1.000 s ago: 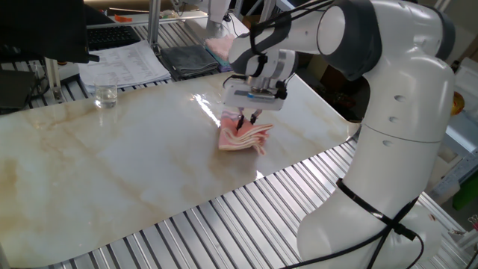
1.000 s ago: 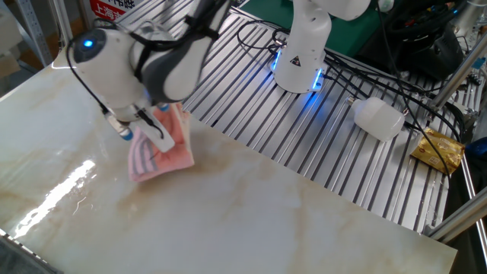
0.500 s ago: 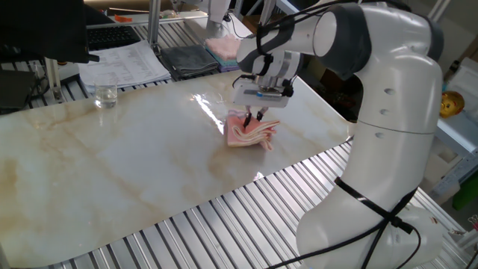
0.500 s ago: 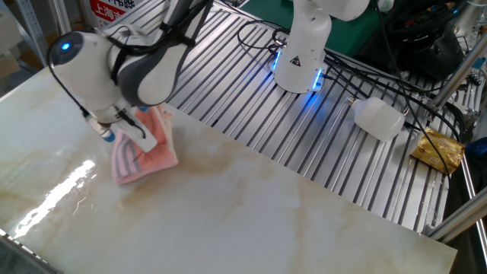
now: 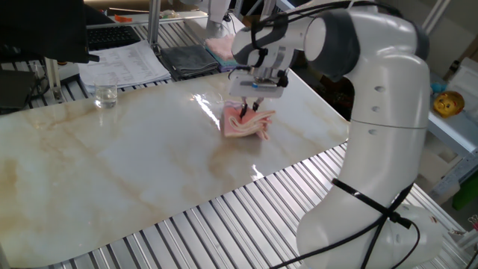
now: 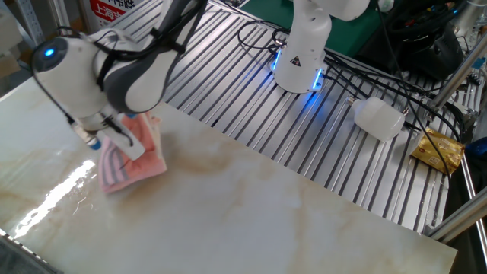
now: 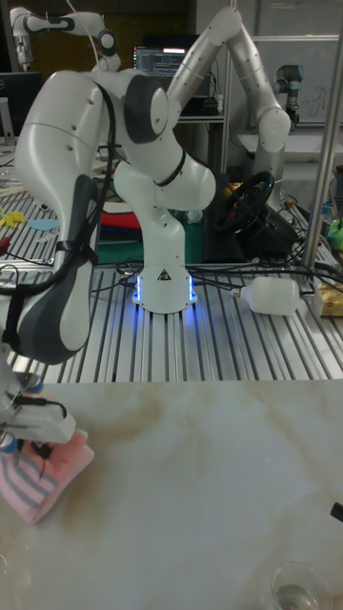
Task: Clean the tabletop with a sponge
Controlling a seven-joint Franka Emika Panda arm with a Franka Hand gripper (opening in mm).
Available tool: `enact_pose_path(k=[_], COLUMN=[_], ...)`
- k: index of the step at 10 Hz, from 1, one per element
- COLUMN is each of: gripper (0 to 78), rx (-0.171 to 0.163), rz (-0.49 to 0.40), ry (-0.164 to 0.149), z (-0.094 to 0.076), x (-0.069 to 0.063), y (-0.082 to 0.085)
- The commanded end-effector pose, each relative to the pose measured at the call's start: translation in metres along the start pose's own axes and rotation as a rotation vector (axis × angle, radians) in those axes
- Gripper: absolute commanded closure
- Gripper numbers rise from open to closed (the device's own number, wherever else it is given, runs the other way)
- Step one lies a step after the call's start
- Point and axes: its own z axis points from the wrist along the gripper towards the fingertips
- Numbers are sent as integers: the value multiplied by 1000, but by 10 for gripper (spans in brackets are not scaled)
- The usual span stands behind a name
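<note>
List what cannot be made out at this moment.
- Fingertips of the gripper: buried in the folds of the salmon-pink striped sponge in one fixed view; hidden by the arm in the other.
- Sponge's underside on the cream marble tabletop: hidden.
- Tall fixed view: sponge cut off by the left edge.

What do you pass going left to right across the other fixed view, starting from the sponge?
Sponge under the claw → blue-lit robot base → white light bulb lying on the metal slats → crumpled gold packet.
</note>
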Motion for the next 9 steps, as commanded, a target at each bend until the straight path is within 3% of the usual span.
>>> enact_pose_path(k=[1, 5, 7, 9], gripper=[764, 764, 764, 764], rx=[11, 26, 31, 55], rz=[-23, -26, -2, 23], ry=[-31, -41, -47, -54], z=[1, -14, -14, -14], x=[-27, -43, -42, -42], y=[-2, 4, 20, 20])
